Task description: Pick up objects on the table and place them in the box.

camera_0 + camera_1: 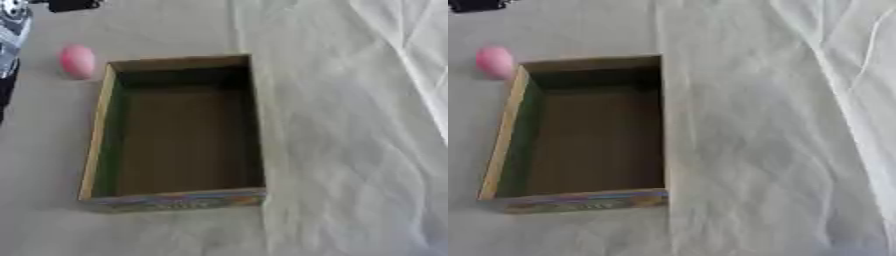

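Note:
An open cardboard box (pixel 175 201) lies on the cloth-covered table, left of centre. Its inside is brown with a green left wall, nothing shows in it, and its near wall carries a colourful print. A small pink rounded object (pixel 77 61) rests on the table just outside the box's far left corner. Black and silver parts of my left arm (pixel 12 26) show at the upper left edge, above and left of the pink object and apart from it. Whether that is the hand itself is unclear. My right hand shows in neither view.
A pale cloth (pixel 780 130) covers the table, with folds and wrinkles running down the right side. A dark piece (pixel 73 4) sits at the top edge, far left.

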